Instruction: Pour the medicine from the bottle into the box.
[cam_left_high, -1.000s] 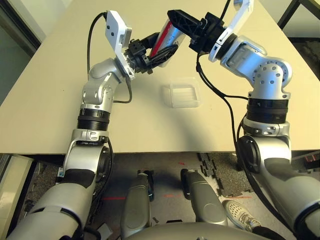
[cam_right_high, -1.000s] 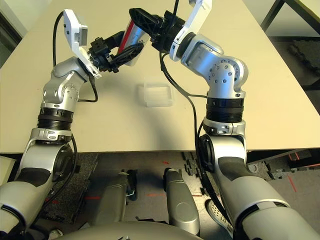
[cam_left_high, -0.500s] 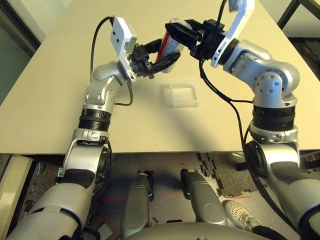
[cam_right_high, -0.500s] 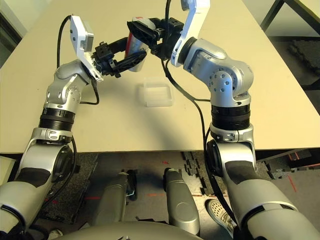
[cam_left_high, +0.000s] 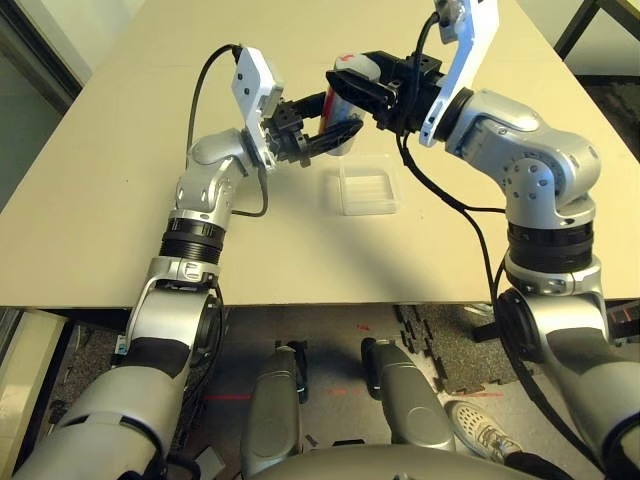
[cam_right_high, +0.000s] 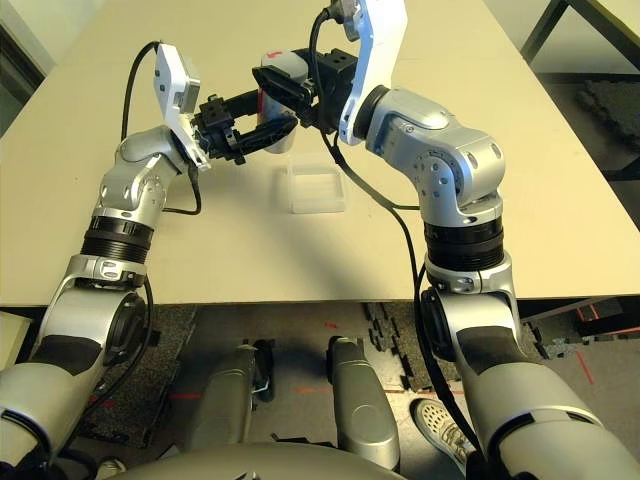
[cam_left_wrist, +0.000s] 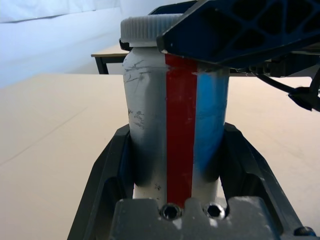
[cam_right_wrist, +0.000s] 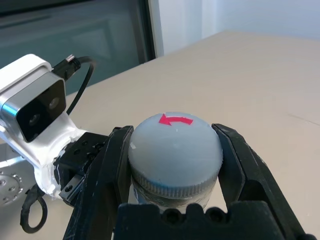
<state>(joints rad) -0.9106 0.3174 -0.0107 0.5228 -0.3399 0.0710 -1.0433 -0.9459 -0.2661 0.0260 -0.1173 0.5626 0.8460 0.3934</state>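
**Cap gripped, bottle brought down and nearly upright**

While I keep both arms raised over the far middle of the table, the pair has come lower and the bottle (cam_left_high: 343, 106) has swung from a steep lean a second ago to almost upright. My left gripper (cam_left_wrist: 175, 175) is clamped on the bottle's body, a finger on each side. My right gripper (cam_right_wrist: 172, 165) is closed on the round grey cap (cam_right_wrist: 174, 150), and its wrist has rolled since a second ago, which I read as the start of unscrewing. The cap is on, so I cannot see the medicine; I judge it is inside. The box (cam_left_high: 367, 186) lies on the table (cam_left_high: 120, 180), just near and right of the bottle, untouched. Pouring cannot start until the cap comes free.
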